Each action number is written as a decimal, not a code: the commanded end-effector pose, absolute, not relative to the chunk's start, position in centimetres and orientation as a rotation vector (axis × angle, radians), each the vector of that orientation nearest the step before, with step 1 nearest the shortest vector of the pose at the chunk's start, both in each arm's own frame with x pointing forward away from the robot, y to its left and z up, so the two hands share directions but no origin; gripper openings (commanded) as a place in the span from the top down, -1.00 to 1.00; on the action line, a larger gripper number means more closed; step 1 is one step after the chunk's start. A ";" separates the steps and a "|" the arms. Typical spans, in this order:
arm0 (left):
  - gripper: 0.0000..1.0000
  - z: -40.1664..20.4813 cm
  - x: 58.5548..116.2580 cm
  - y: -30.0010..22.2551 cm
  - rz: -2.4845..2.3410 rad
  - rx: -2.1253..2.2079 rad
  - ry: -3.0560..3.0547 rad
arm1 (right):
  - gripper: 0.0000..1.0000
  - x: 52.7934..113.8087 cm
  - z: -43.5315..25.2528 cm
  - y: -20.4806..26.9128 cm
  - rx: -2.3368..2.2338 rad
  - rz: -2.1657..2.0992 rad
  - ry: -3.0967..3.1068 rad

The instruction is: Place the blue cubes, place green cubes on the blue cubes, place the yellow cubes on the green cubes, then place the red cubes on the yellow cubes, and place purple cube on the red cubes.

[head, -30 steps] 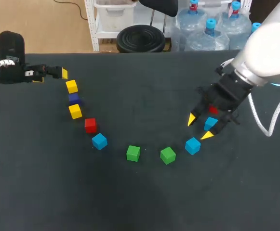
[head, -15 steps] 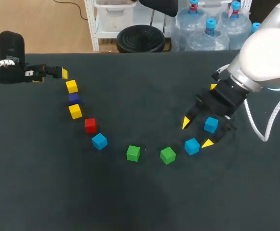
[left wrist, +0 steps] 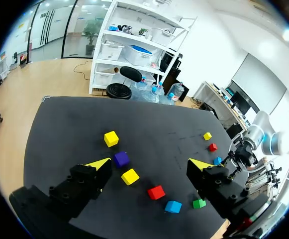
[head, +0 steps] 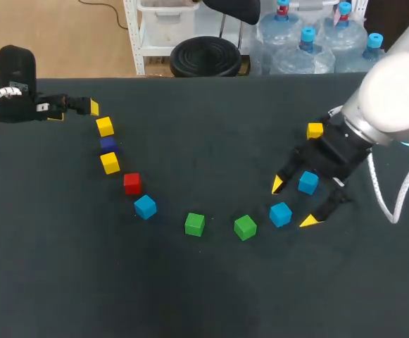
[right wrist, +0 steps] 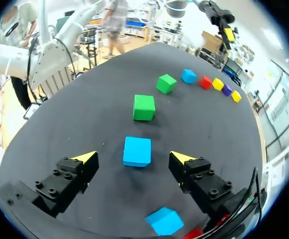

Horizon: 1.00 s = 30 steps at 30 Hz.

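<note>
My right gripper [head: 293, 203] stands open, raised over two blue cubes. One blue cube [head: 307, 182] [right wrist: 164, 220] lies free on the table, back between the fingers near the wrist. The other blue cube [head: 280, 214] [right wrist: 137, 151] lies under the fingertips. Two green cubes [head: 245, 227] [head: 195, 224] continue the row leftward, then a third blue cube [head: 145, 206], a red cube [head: 131, 183], a yellow cube [head: 110, 163], the purple cube [head: 108, 144] and another yellow cube [head: 105, 127]. My left gripper [head: 77, 107] [left wrist: 150, 163] is open and empty at the far left.
A lone yellow cube [head: 315, 130] sits just behind my right arm. A red cube [left wrist: 212, 147] shows near it in the left wrist view; the arm hides it in the head view. The black table [head: 211, 296] is bare along its front.
My right gripper opened wide over the blue cubes, which stayed on the table. The arm drew back to the right, uncovering the yellow cube. The left arm kept still.
</note>
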State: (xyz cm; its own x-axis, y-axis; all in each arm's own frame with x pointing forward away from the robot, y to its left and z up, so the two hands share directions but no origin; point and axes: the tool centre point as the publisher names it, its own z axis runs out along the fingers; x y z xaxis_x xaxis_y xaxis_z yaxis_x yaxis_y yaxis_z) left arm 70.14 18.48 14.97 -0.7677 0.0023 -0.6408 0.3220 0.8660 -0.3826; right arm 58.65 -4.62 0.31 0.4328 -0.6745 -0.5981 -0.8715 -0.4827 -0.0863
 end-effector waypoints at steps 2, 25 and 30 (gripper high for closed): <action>-1.00 15.0 70.1 18.5 -0.634 0.232 2.378 | -0.83 57.3 0.5 -5.1 -2.246 0.636 1.385; -1.00 15.0 70.1 18.5 -0.634 0.232 2.378 | -0.77 59.2 -0.5 -3.7 -2.189 0.614 1.441; -1.00 15.0 70.1 18.5 -0.634 0.232 2.378 | -0.28 59.2 -0.7 -3.4 -2.202 0.639 1.426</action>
